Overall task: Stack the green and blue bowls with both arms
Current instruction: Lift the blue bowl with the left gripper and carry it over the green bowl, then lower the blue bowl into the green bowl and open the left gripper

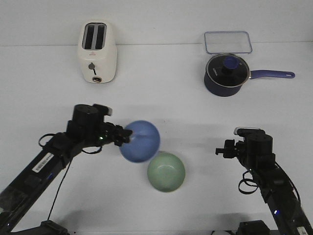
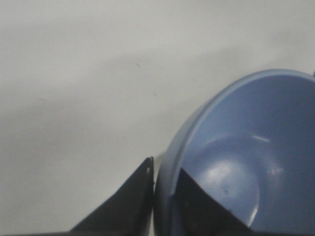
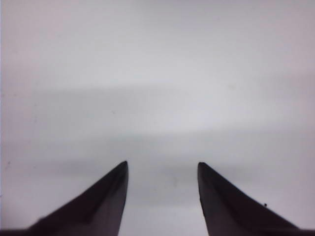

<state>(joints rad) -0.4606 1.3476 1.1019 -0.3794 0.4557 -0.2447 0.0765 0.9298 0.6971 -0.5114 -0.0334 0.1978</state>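
Currently my left gripper point(image 1: 126, 137) pinches the rim of the blue bowl point(image 1: 140, 141). In the left wrist view one finger point(image 2: 129, 206) sits outside the wall and the other lies inside the bowl, so the jaws are narrow, clamped on the rim. The blue bowl is tilted, its opening turned toward my left wrist, and it looks lifted off the white table point(image 1: 161, 98), though I cannot confirm the gap from the front view alone.

The green bowl point(image 1: 166, 172) sits upright on the table, just beside and nearer my base than the blue one. In the front view their edges overlap; whether they touch I cannot tell.

My right gripper point(image 1: 218, 151) hangs to the right of the green bowl, apart from it. In the right wrist view its two fingers point(image 3: 101, 206) stand apart with only bare table between them, so these jaws are wide and hold nothing.

At the far edge of the table: a cream toaster point(image 1: 97, 52) on the left, a dark saucepan point(image 1: 226, 74) with a glass lid on the right, handle pointing right. A clear rectangular container point(image 1: 228, 42) lies just behind the saucepan.
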